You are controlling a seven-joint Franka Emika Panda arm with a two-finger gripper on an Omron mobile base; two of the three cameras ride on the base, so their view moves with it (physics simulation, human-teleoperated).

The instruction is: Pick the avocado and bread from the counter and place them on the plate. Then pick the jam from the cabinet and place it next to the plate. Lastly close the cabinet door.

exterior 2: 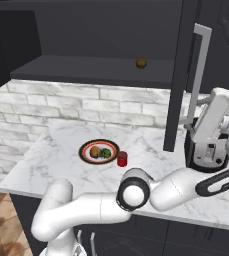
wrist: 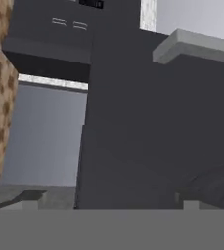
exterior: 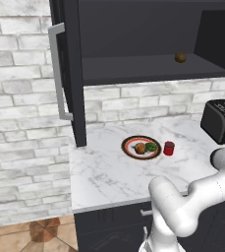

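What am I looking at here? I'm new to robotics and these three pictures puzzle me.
It is a rendered kitchen with a white robot arm on a wheeled base. Two pictures come from cameras on the base, behind the arm's left and right; the third looks along its claw, which is open and holds nothing, close to the open black cabinet door. On the marble counter, the plate carries the bread and avocado, with the red jam beside it and a toaster nearby. A brown ball sits on the cabinet shelf.
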